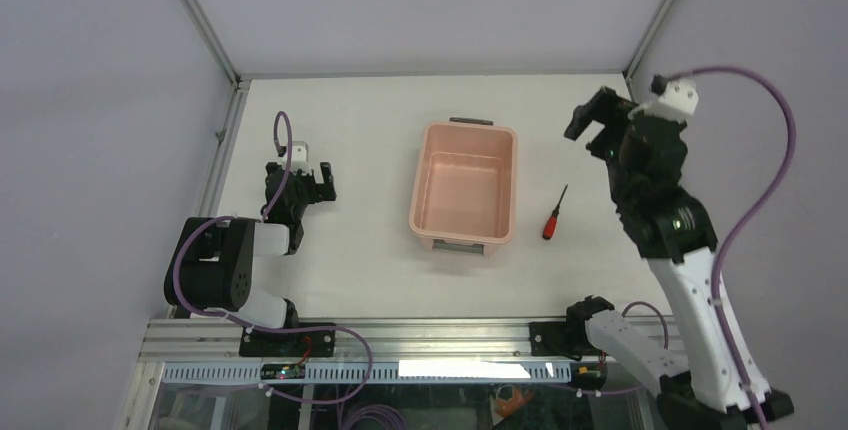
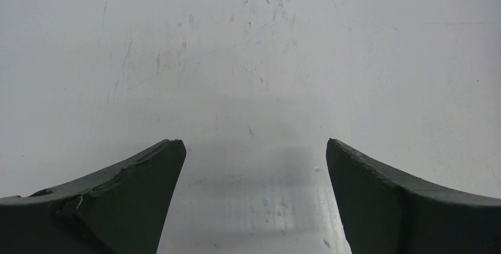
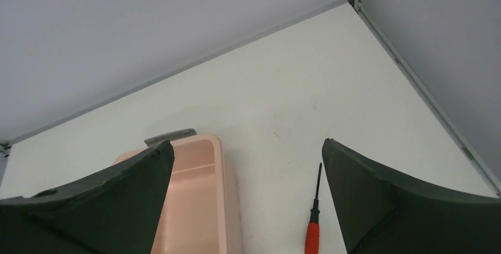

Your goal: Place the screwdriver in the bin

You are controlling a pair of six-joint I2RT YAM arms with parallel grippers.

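Right pincer (image 1: 597, 133), mine: jaws spread to their widest, holding nothing, touching nothing, raised over the worktop (image 1: 350, 270) beyond the screwdriver (image 1: 553, 218). Screwdriver: flat on the worktop, just right of the bin (image 1: 417, 185), apart from it, not yet grasped. Bin: nothing visible inside. By my judgement, grasp, carry and drop all remain. Left pincer (image 1: 310, 178): parted, empty, well left of the bin.

Table (image 1: 345, 255) with bin (image 1: 417, 188), screwdriver (image 1: 553, 218)
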